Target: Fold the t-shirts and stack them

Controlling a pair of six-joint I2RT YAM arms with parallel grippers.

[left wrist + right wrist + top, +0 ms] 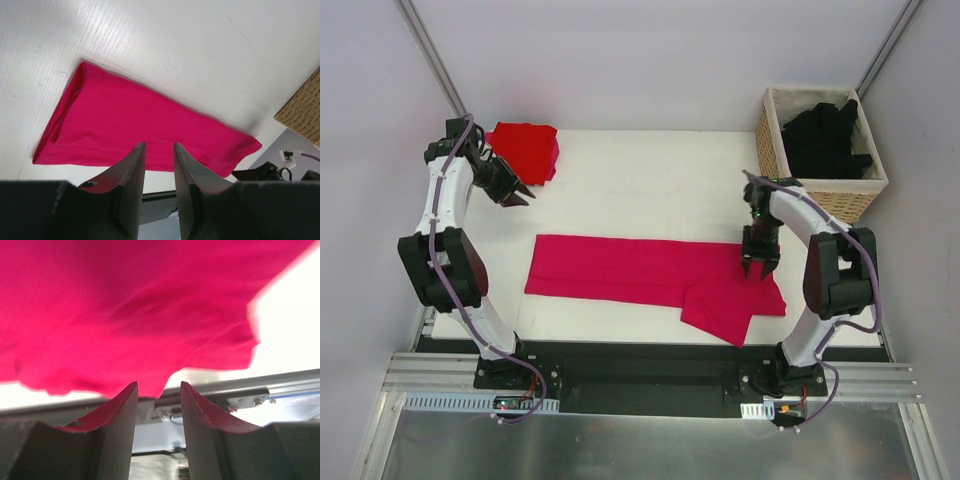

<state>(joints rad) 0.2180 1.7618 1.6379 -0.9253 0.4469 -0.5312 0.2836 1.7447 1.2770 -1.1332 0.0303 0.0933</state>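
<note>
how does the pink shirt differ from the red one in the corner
The pink shirt lies as a long strip with a flap sticking out; the red shirt is a compact folded square. The pink shirt is magenta, the red shirt brighter. Both are plain cloth.

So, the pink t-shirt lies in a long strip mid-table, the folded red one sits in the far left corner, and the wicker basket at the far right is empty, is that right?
Not quite: the wicker basket is not empty. It holds black t-shirts, as the top external view shows. The pink t-shirt and the folded red one lie as you say.
</note>
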